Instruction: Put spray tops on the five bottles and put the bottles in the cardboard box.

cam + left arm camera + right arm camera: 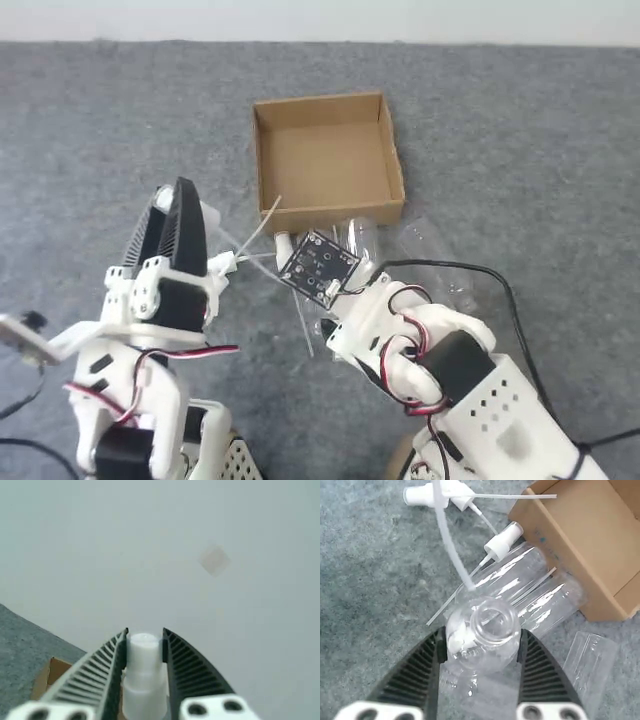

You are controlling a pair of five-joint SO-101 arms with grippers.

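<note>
The clear bottle [485, 647] sits between the two fingers of my right tool [481, 633], which is pinching it at the shoulders. Its open mouth faces my right wrist camera. I cannot tell whether its base touches the grey tabletop [520, 120]. A thin white tube [451, 545] curves down and ends just beside the rim of that mouth.

My left tool [145, 634] is clamped on a white spray top [145, 675], with the ribbed fingers pressed against both of its sides. In the high view this tool is raised to the left of the cardboard box [325, 160] and tilted up, so my left wrist camera looks mostly at a pale wall, with a corner of the box low in the picture.

Around the held bottle, a second spray top [432, 495] lies on the tabletop with its straw stretched toward the box. A third spray top [504, 539] lies nearer, its nozzle end just beside a second bottle [512, 572] that is on its side. A third bottle [555, 597] lies alongside that one, touching it, with its far end near the box's outer wall. A fourth bottle [590, 655] lies on its side apart from the pair, near a corner of the box.

The box stands open-topped on the tabletop, beyond the bottles and between my two arms in the high view.
</note>
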